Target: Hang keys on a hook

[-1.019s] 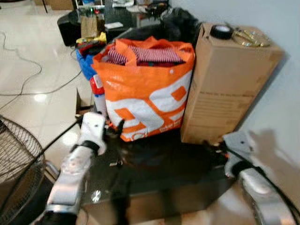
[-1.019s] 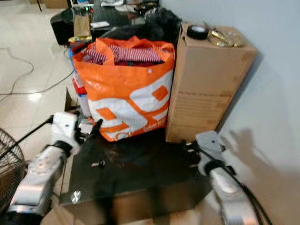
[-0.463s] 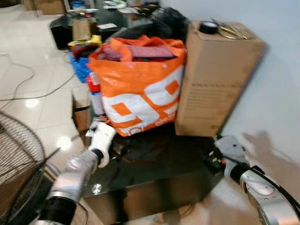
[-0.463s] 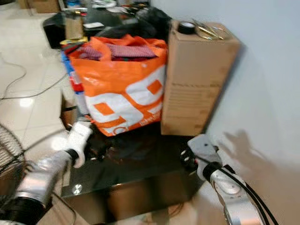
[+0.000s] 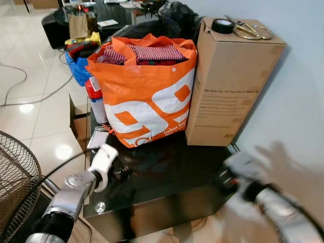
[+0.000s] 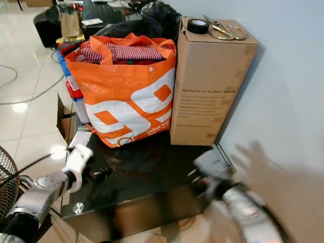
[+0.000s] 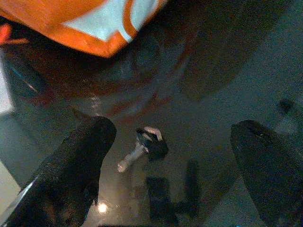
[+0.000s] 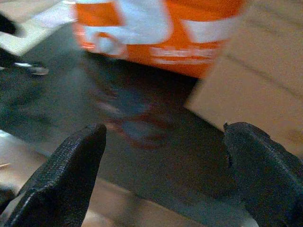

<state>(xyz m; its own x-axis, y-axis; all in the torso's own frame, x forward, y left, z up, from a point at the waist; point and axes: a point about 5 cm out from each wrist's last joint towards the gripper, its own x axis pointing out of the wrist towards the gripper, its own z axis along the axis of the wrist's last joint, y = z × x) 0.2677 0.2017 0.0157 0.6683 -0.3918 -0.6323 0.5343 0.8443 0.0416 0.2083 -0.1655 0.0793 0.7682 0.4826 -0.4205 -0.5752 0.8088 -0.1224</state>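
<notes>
Dark glass counter (image 5: 172,174) carries an orange bag (image 5: 144,93) and a box (image 5: 230,81). Both hands, left hand (image 7: 170,161) and right hand (image 8: 161,165), are spread. Keys (image 7: 144,146) lie flat between the left fingers; slick glass could let them skid away.

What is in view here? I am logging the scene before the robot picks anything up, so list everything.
key: one, dark head with a silver blade, lying on the glass table between the left tool's fingers
glass table: one, black
shopping bag: one, orange and white, full of clothes, on the table
cardboard box: one, brown, right of the bag
tape roll: one, black, on the box
scissors: one pair, gold, on the box
fan: one, wire grille, on the floor at left
left tool: open, above the key
right tool: open, at the table's right edge
</notes>
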